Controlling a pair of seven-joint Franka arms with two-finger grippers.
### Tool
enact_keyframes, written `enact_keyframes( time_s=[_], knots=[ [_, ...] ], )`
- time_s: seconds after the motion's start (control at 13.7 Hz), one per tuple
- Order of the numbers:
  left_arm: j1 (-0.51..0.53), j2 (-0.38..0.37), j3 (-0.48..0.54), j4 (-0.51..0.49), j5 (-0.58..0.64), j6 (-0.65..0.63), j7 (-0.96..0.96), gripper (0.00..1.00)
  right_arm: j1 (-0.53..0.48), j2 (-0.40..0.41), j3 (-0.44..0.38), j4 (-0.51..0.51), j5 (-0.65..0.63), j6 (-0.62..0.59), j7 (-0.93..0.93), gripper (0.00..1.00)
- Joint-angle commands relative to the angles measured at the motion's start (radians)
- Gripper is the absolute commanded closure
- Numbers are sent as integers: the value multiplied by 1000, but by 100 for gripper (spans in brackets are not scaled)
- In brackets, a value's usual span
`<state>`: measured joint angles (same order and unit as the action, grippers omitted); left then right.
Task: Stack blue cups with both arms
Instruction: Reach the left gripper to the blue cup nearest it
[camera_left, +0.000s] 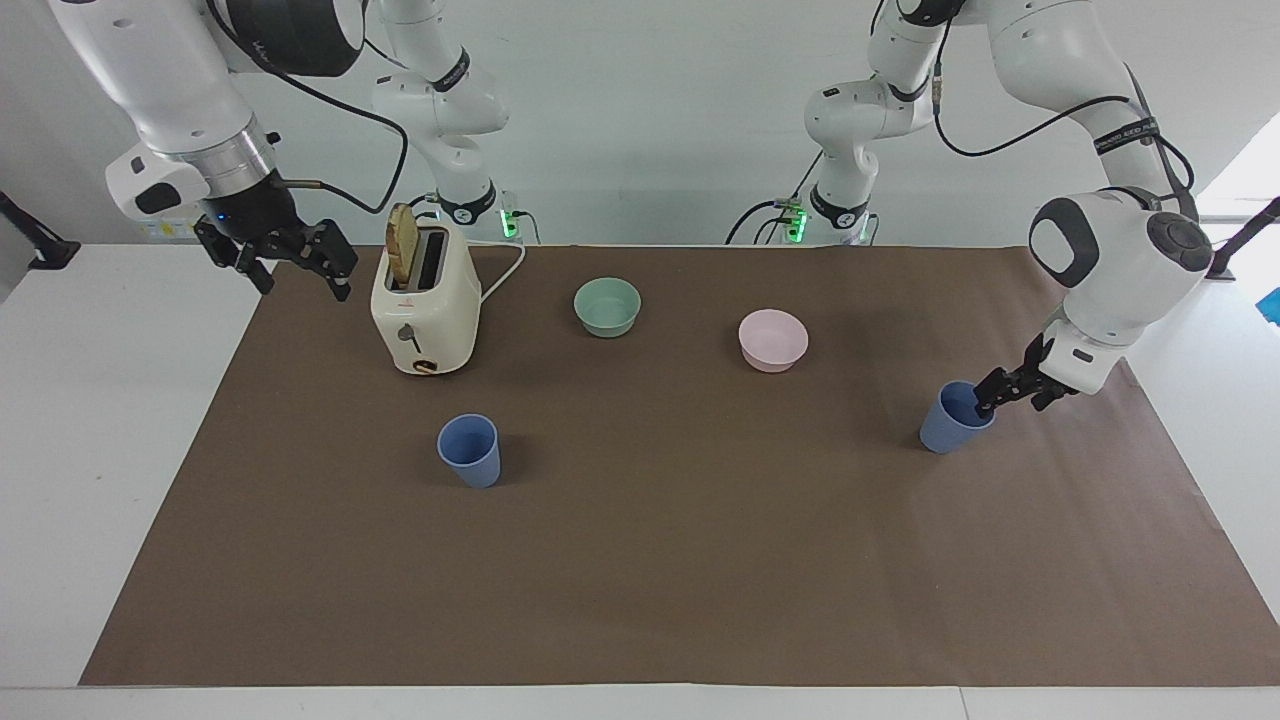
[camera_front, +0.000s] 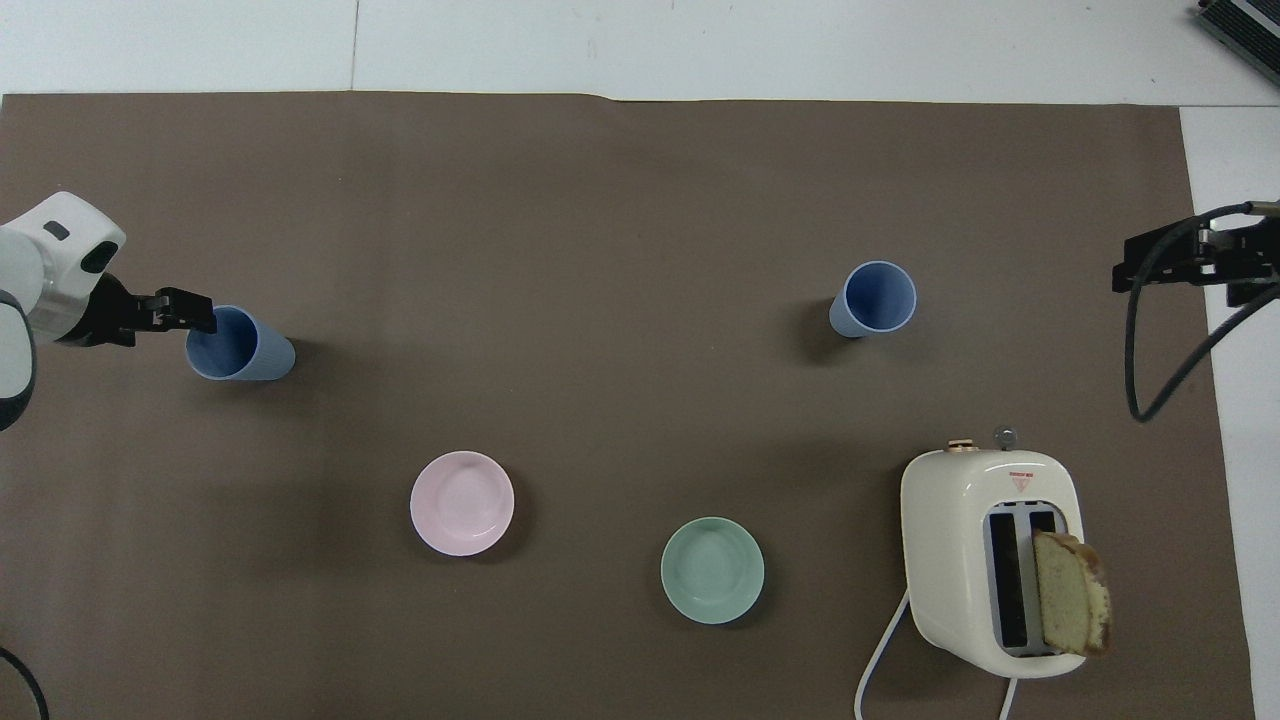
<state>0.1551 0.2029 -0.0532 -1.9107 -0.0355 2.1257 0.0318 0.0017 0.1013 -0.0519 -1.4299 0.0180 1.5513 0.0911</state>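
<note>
Where the matte brown paper sheet (camera_left: 650, 560) is read as a clock dial from the overhead view, with twelve o'clock farthest from the robots, one tapered, handleless blue cup (camera_left: 948, 428) is found upright at nine o'clock, at the left arm's end. The left gripper (camera_left: 988, 398) is brought low to this cup's rim from the nine o'clock side. Its black fingers are held apart, and one fingertip is seen over the cup's open mouth; nothing is clamped. Whether the rim is touched cannot be told.

The second blue cup (camera_left: 470, 452), smooth and identical in shape, is stood at two o'clock, well apart from the first. A shallow round pink bowl (camera_left: 772, 340) is set at eight o'clock and a round green bowl (camera_left: 607, 306) near six. A glossy cream toaster (camera_left: 425, 300) with rounded corners is placed at four o'clock, a porous bread slice (camera_left: 401, 245) standing up out of one slot.

The right gripper (camera_left: 290, 268) is held raised over the sheet's three o'clock edge, beside the toaster, its fingers spread and empty; that arm is waiting.
</note>
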Motion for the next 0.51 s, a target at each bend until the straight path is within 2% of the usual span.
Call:
enact_keyframes(
  time_s=[0.0, 0.15, 0.44],
  knots=[
    [-11, 18, -1, -30, 12, 53, -20, 11, -11, -22, 6, -26, 7, 10, -8, 0],
    [-11, 18, -1, -28, 11, 46, -18, 26, -11, -22, 6, -26, 7, 10, -8, 0],
    [-12, 12, -1, -16, 8, 19, -20, 26, -11, -22, 6, -26, 7, 9, -8, 0]
  ],
)
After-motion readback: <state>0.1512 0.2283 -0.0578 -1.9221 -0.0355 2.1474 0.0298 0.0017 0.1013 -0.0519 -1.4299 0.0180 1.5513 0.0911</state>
